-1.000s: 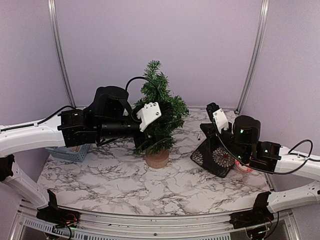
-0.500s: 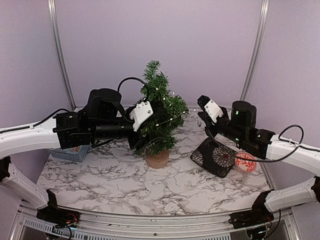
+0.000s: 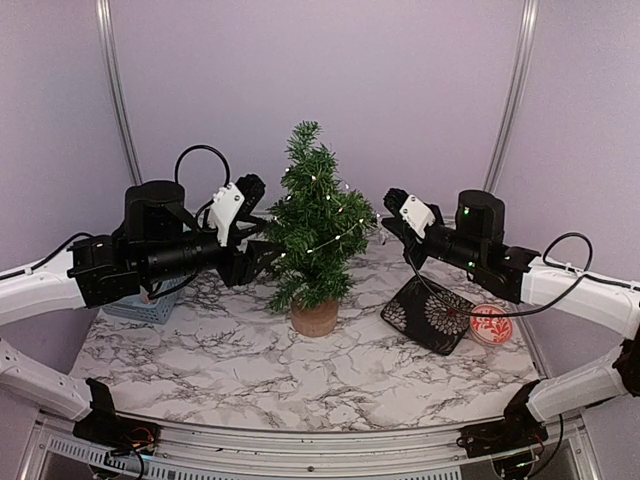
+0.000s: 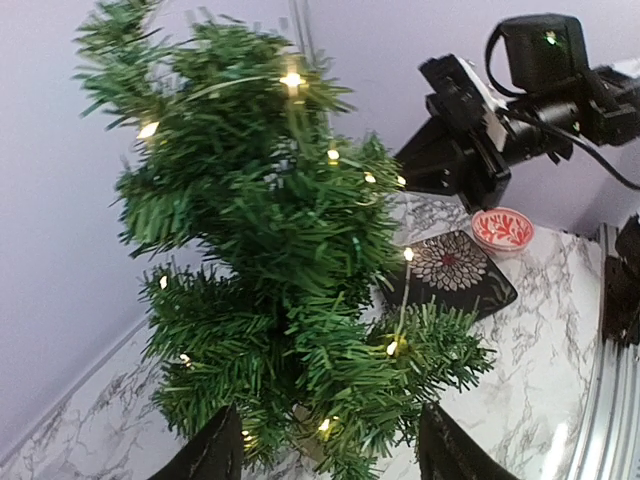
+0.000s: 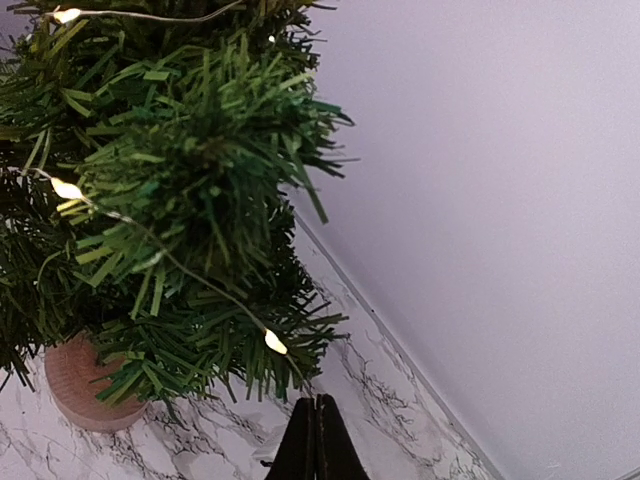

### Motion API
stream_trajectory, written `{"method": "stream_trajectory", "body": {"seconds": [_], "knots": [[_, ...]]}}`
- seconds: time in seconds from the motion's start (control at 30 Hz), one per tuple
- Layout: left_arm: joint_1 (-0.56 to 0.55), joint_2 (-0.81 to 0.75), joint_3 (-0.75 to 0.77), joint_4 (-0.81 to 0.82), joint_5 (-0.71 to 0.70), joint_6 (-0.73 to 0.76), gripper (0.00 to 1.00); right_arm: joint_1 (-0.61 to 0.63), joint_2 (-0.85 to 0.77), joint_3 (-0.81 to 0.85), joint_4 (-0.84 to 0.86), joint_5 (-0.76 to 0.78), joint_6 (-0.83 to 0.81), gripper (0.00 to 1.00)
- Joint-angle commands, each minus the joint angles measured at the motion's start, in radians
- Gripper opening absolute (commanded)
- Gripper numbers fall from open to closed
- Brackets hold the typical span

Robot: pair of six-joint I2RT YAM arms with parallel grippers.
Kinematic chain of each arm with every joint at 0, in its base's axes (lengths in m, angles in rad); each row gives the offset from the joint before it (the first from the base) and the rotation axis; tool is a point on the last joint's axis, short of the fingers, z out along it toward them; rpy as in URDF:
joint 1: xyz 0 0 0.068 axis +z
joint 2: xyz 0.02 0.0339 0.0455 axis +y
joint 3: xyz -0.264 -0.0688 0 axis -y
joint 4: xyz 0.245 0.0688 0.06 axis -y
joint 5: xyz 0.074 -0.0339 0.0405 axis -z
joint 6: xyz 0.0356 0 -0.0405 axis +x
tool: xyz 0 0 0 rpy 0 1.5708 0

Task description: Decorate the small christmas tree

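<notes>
the small christmas tree (image 3: 315, 225) stands upright on its round wooden stump (image 3: 315, 318) near the middle of the marble table (image 3: 300, 385), between the two arms. a thin light string (image 4: 293, 80) is draped over its branches, with small warm bulbs glowing from the upper part down to about the middle. the left gripper (image 3: 258, 225) hovers just beside the tree's left side at mid-height, its claw released: the left wrist view shows the two fingers spread wide with the tree ahead of them and nothing in their hold. the right gripper (image 3: 386, 200) is raised near the tree's right side with its claw clenched; in the right wrist view the wire runs down from a lit bulb to the pressed-together fingertips, so it appears to be pinching the strand, though the wire is too fine to be sure. a blue basket (image 3: 135, 308) sits partly hidden behind the left arm. a black flower-patterned pouch (image 3: 432, 312) lies to the right of the tree, with a small red-and-white dish (image 3: 490, 325) just beside it.
</notes>
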Motion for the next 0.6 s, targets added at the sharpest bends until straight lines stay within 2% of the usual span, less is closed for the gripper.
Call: {"method": "stream_trajectory", "body": {"seconds": [0.0,0.27,0.57], "knots": [[0.04,-0.052,-0.057,0.059,-0.098,-0.214,0.59,-0.008,0.01,0.055,0.027,-0.061,-0.024,0.0],[0.061,-0.106,-0.234,0.157,-0.046,-0.507,0.54,-0.008,0.001,0.056,0.022,-0.072,-0.028,0.0],[0.061,-0.019,-0.35,0.261,0.015,-0.65,0.53,-0.007,-0.003,0.062,0.012,-0.073,-0.042,0.0]]}}
